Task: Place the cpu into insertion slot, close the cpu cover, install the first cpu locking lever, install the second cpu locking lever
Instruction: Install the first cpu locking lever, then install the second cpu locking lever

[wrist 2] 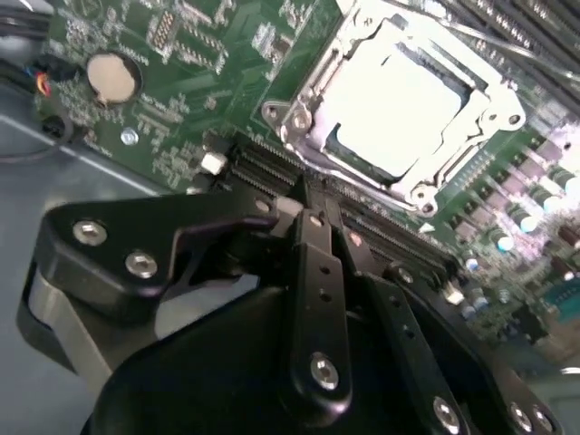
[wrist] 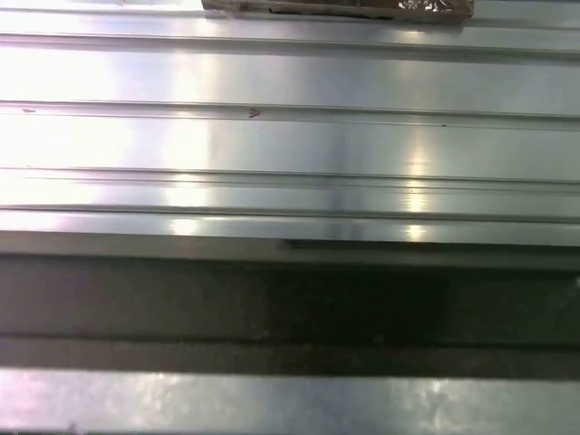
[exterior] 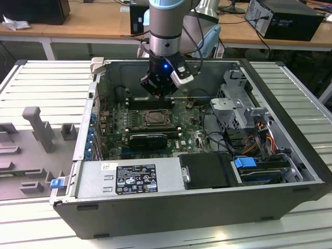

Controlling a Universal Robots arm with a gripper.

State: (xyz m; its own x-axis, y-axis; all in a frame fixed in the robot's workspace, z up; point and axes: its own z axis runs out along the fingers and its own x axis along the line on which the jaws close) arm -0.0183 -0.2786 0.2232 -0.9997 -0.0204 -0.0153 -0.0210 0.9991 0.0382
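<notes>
Above the green motherboard (exterior: pixel 194 136), gripper (wrist 2: pixel 313 204) hangs with fingers pressed together, holding nothing | just beyond its tips: cpu (wrist 2: pixel 394 113) seated in insertion slot (exterior: pixel 154 118) | cpu cover (wrist 2: pixel 313 95) down around the chip

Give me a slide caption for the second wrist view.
Hand poised beside the insertion slot, cpu seated inside.

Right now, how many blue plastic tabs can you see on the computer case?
2: one blue tab at the case's front corner on the exterior view's left, one blue tab on the drive bay at its right. Others may be hidden.
</notes>
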